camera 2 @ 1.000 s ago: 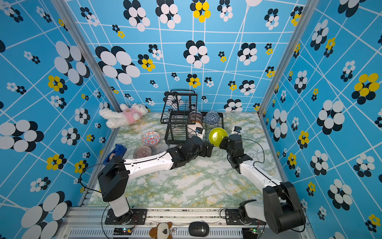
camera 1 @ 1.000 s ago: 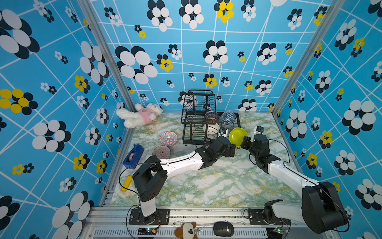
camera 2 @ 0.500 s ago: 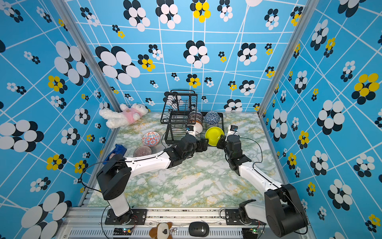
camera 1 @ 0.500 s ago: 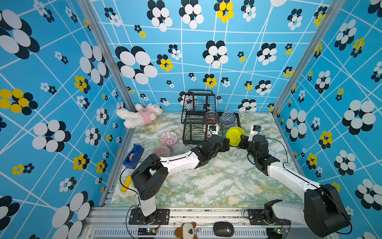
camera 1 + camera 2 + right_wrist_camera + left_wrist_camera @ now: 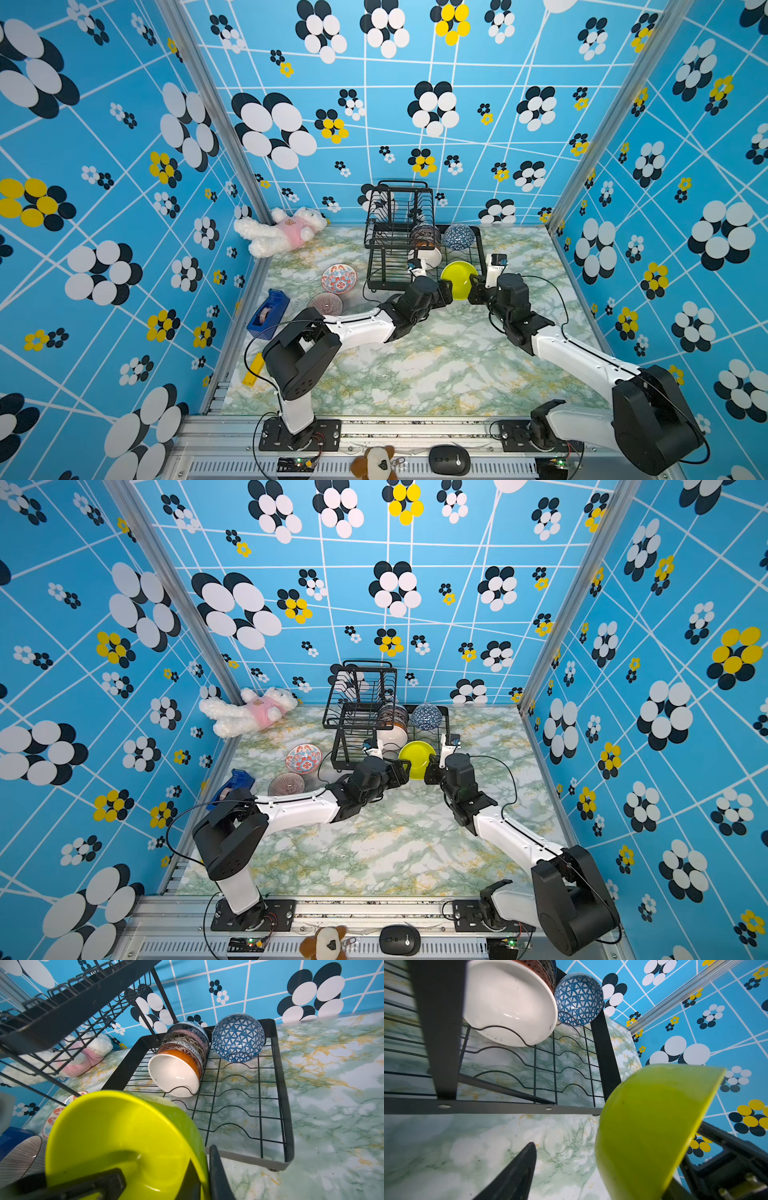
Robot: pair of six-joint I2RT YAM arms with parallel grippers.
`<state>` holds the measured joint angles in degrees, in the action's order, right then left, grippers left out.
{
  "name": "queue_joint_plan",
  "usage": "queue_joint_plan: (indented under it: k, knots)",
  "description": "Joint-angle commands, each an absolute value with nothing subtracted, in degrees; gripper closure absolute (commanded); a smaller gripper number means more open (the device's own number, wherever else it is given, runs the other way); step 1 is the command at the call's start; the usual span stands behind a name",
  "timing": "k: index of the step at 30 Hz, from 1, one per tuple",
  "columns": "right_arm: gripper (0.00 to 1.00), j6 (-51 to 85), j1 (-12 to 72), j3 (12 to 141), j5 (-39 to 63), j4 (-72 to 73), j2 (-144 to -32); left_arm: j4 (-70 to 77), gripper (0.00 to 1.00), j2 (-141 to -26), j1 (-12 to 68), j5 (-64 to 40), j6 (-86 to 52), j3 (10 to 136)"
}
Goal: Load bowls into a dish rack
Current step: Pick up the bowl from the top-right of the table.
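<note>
Right gripper (image 5: 429,772) is clamped on the rim of the green bowl (image 5: 417,759). One finger is inside the hollow and one outside, seen close up in the right wrist view. The bowl is held tilted on edge, hollow facing up and toward the right arm, rounded underside toward the left arm. It sits at the front right corner of the rack (image 5: 345,766), just outside the lower tray's front bar. Cannot tell if it touches the bar or the counter (image 5: 395,845).

Left gripper (image 5: 404,769) is at the bowl's opposite side, jaws standing apart, fairly wide. In the left wrist view one finger (image 5: 519,1174) is clear of the bowl's underside, with counter showing in the gap. The other finger is hidden by the bowl. This gripper has no hold on the bowl.

Rack's lower tray:
- White bowl (image 5: 392,735) stands on edge in the wire slots.
- Several patterned bowls (image 5: 187,1043) are nested behind it toward the back wall.
- Blue bowl (image 5: 427,716) stands on edge just beside that stack, at the tray's back right.

The upper basket stands raised over the rack's left half.

On the counter left of the rack, the floral bowl (image 5: 303,757) is upright. The ribbed bowl (image 5: 286,783) is just beside it, nearer the front. A tape dispenser (image 5: 268,311) sits by the left wall, and a bunny (image 5: 282,230) lies in the back left corner, well apart from the bowls.
</note>
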<state>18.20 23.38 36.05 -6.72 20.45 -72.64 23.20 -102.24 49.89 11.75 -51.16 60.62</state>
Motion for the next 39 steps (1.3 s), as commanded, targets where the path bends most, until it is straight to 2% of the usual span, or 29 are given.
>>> queue_joint_plan:
  k: [1,6,9,15,21,22,24,32,37,39]
  knots:
    - [1.00,16.8,23.7,37.9,-6.1,23.9,-73.0,25.3,0.30,-99.5,49.3,12.1,-52.1,58.6]
    - [1.00,16.3,24.4,37.9,-4.8,24.6,-73.3,27.1,0.50,-98.4,48.6,12.1,-52.4,56.4]
    - [1.00,15.9,25.0,38.2,-4.1,24.6,-74.0,27.7,0.56,-98.5,48.4,11.4,-52.7,55.9]
    - [1.00,15.3,25.8,38.7,-2.8,24.5,-74.4,29.4,0.83,-98.8,48.1,10.2,-53.2,55.3]
    - [1.00,16.1,26.2,38.8,-1.4,25.2,-74.8,30.1,0.96,-98.9,48.0,9.3,-53.2,55.2]
    - [0.98,16.4,26.2,38.9,-1.7,25.1,-75.0,30.4,1.00,-98.8,48.0,9.5,-53.2,55.0]
    - [0.93,17.2,26.2,39.4,-2.4,24.3,-75.3,30.6,1.00,-98.5,48.0,10.2,-53.4,54.5]
    - [0.53,21.3,26.1,44.1,-1.9,11.3,-71.6,30.4,1.00,-96.8,48.0,16.2,-53.7,52.0]
    - [0.10,30.1,24.9,42.7,-5.5,2.6,-64.5,34.5,1.00,-98.9,48.5,19.8,-54.3,50.9]
    - [0.01,35.5,23.7,43.4,-6.3,-1.3,-63.3,36.0,1.00,-100.1,49.0,21.0,-54.3,50.9]
